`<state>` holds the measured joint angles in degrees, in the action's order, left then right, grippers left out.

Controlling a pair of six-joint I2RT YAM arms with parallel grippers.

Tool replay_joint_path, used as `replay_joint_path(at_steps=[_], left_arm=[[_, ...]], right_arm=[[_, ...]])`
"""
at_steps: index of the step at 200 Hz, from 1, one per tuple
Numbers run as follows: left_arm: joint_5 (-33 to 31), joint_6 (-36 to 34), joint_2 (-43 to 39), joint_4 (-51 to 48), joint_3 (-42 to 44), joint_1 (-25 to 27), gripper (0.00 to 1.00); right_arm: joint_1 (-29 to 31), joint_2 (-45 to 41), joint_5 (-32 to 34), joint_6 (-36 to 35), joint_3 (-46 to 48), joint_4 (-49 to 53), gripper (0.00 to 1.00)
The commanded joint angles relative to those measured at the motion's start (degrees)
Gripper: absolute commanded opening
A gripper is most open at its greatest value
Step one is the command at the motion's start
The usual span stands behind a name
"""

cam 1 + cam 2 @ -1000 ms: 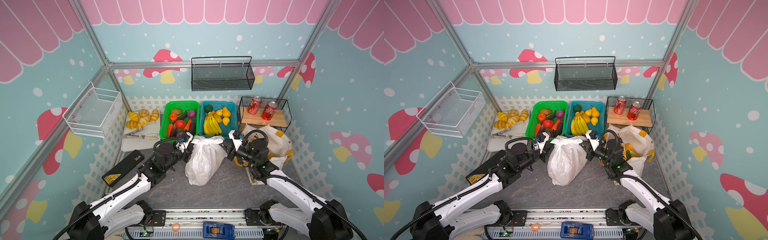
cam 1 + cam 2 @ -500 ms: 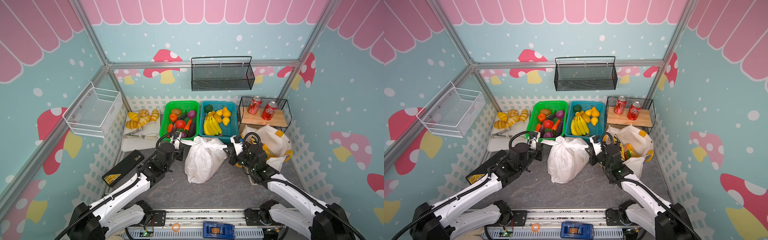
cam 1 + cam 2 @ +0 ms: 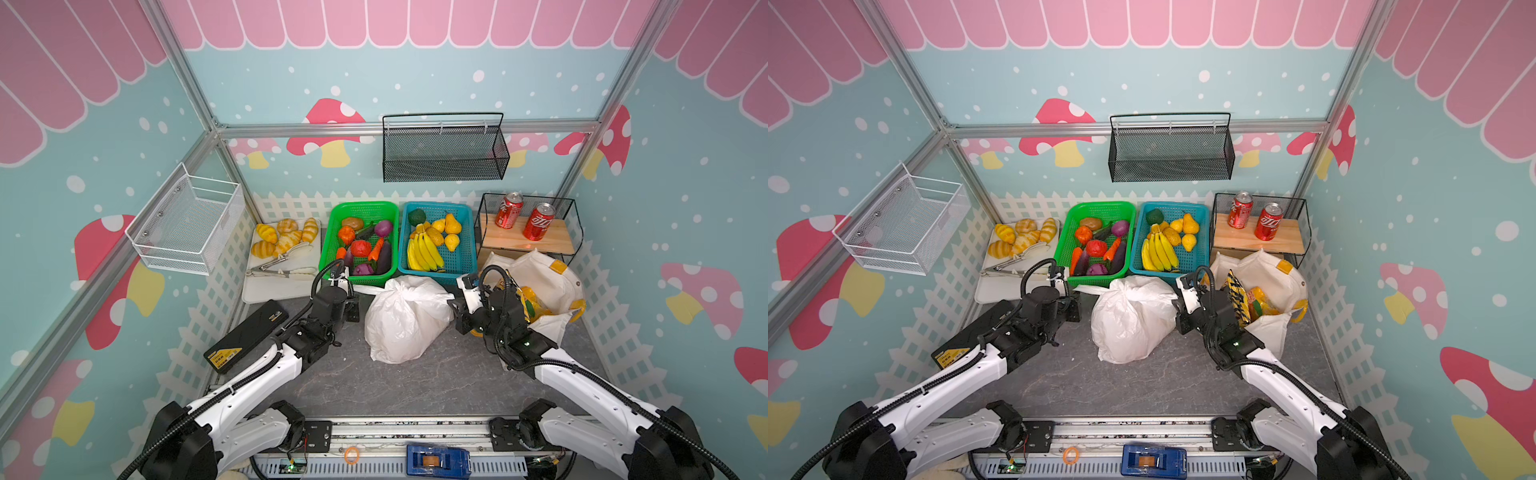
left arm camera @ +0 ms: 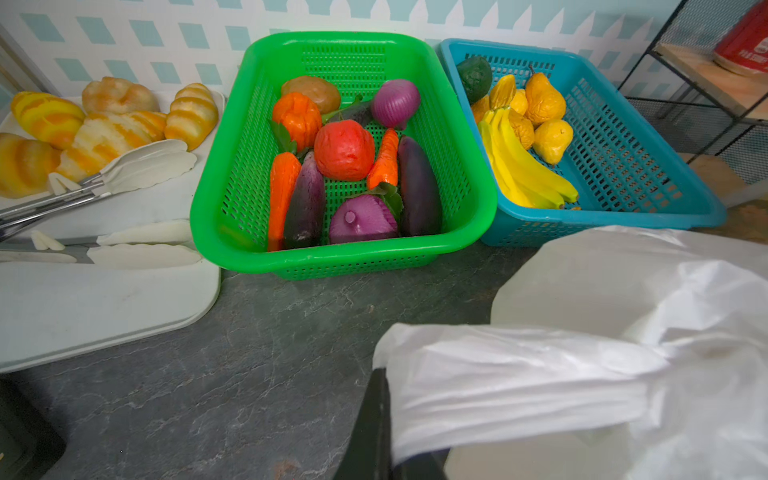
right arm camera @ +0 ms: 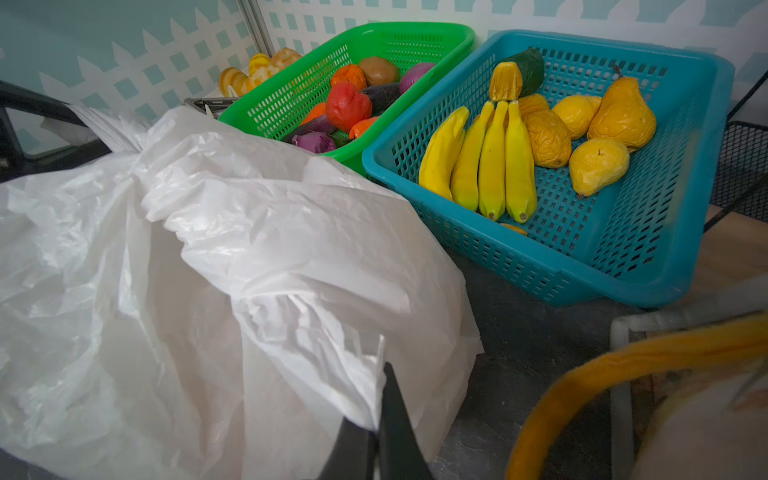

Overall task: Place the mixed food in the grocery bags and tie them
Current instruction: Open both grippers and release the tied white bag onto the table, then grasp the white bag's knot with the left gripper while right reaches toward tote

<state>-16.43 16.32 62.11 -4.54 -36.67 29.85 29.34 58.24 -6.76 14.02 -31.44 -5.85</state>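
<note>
- In the centre of both top views, the white plastic bag (image 3: 405, 318) stands bulging on the grey marbled tabletop (image 3: 415, 382). Its mouth is gathered shut and its contents are hidden.
- Change: a second ago both grippers were bunched over the bag's top. Now they have drawn apart, one to each side of it.
- The left gripper (image 4: 386, 419) is left of the bag, jaws pressed together on one handle loop (image 4: 519, 382). The loop is stretched into a flat, pleated band.
- The right gripper (image 5: 376, 428) is right of the bag, jaws likewise clamped on a wad of film at the bag's edge.
- My read: this is the cinch pull on the tie. Can't tell from here whether it's a full knot or just a crossed twist.
- The cloth tote (image 3: 548, 282) sits at mid-right of the frame, just behind the right arm, open and slumped.
- Snack packets (image 3: 1235, 291) and what looks like toy fruit (image 3: 1260, 301) poke out of it.
- Its yellow handle (image 5: 602, 365) hangs loose, so that half of the job looks undone.
- Materials: the bag film is thin, crinkly and semi-translucent and holds sharp creases. It looks slippery, so a pinch could creep under tension.
- The tote is thick, floppy cream canvas with a soft webbing handle.
- The blue basket (image 5: 706, 58) is rigid perforated plastic. The pears (image 5: 621, 114) in it are knobbly and wrinkled.
</note>
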Motion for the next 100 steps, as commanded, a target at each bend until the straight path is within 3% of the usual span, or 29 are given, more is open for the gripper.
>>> replay_joint_path(at_steps=[1,59,80,100], left_arm=[[-7.9,5.9,1.5,-1.3,2.9,-4.5,0.0],[-2.7,7.5,-0.6,-1.6,0.2,-3.7,0.0],[-2.3,9.6,-0.2,0.1,3.1,-5.1,0.0],[-0.4,11.5,1.4,0.4,5.5,-6.1,0.0]], right_arm=[[-4.5,-0.2,6.4,3.0,3.9,6.4,0.0],[-3.9,0.1,3.1,3.7,1.9,5.0,0.0],[-4.3,0.1,3.0,4.6,3.5,5.0,0.0],[-7.4,0.6,-2.5,6.9,7.0,2.2,0.0]])
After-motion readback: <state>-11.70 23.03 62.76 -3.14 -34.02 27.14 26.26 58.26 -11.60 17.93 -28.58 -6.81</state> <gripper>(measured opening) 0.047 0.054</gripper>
